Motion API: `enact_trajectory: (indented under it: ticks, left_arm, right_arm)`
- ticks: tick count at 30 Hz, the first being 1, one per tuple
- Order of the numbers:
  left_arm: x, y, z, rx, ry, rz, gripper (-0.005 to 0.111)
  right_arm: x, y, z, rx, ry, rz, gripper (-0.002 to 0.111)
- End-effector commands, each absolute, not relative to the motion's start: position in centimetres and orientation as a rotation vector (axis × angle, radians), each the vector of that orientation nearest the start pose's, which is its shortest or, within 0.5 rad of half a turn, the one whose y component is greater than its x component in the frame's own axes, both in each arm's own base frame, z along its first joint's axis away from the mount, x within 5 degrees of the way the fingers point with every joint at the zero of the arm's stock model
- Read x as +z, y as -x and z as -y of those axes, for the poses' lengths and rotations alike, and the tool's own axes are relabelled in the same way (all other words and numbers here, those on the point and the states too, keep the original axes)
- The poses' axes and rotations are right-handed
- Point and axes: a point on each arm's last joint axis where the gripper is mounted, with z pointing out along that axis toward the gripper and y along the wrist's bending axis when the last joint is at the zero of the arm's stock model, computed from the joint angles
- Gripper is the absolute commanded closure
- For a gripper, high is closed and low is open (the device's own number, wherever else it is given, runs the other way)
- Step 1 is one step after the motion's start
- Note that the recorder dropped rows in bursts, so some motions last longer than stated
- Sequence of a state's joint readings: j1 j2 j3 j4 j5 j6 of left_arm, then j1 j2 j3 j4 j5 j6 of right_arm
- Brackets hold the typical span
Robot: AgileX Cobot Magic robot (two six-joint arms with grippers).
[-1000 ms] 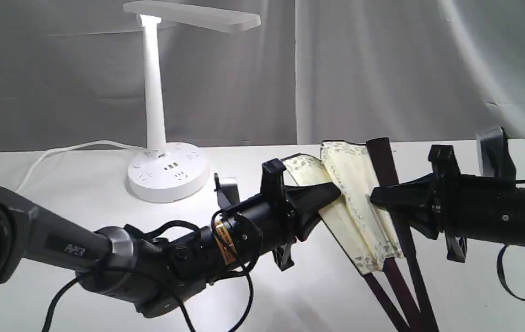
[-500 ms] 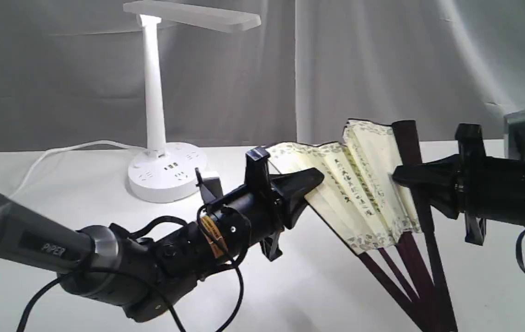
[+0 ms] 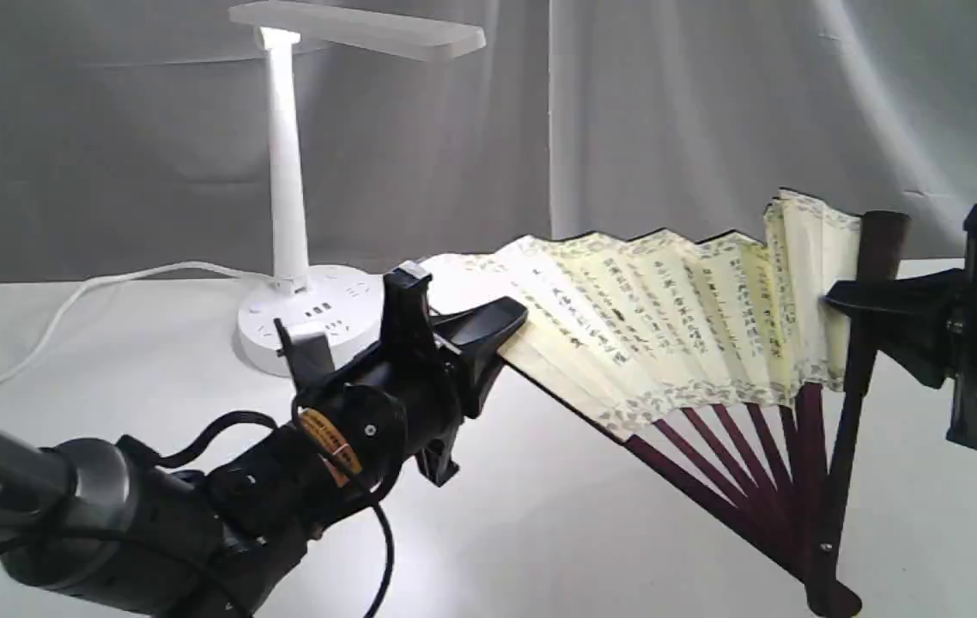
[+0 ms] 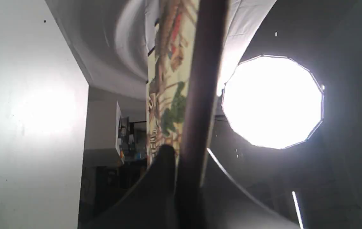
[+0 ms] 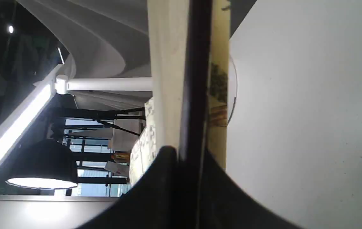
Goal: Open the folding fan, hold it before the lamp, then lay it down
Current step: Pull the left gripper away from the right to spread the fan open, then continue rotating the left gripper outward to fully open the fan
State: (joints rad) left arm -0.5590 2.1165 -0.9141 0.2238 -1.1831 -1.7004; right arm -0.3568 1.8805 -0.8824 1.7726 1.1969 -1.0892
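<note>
Your left gripper (image 3: 512,316) and right gripper (image 3: 839,299) pinch the part-spread cream paper fan (image 3: 669,318); next carry it before the white lamp (image 3: 287,172) at ten o'clock.

The lamp (image 3: 287,172) stands near the left hand (image 3: 510,326); tabletop (image 3: 540,515) below lies open.

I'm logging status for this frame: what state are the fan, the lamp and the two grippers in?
folding fan: spread wide, pleats nearest one guard bunched, held at both guards.
lamp: upright, switched on.
left gripper: shut on one guard of the fan.
right gripper: shut on the other guard.
</note>
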Motion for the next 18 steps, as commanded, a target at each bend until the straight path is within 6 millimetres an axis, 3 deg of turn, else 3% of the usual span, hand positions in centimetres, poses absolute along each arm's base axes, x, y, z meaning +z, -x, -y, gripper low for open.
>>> enact_trajectory:
  ticks: [1, 11, 18]
  left_arm:
    - [15.3, -32.2, 21.4, -1.803, 0.79, -1.57, 0.107]
    - [17.5, -30.0, 18.2, -1.642, 0.857, -1.461, 0.107]
    - [18.8, -28.5, 18.0, -1.558, 0.839, -1.412, 0.107]
  right_arm:
    - [17.9, -33.4, 4.9, 1.485, -0.562, -1.974, 0.108]
    - [17.9, -33.1, 6.1, 1.511, -0.676, -1.956, 0.108]
    - [18.0, -33.1, 6.0, 1.587, -0.772, -1.949, 0.108]
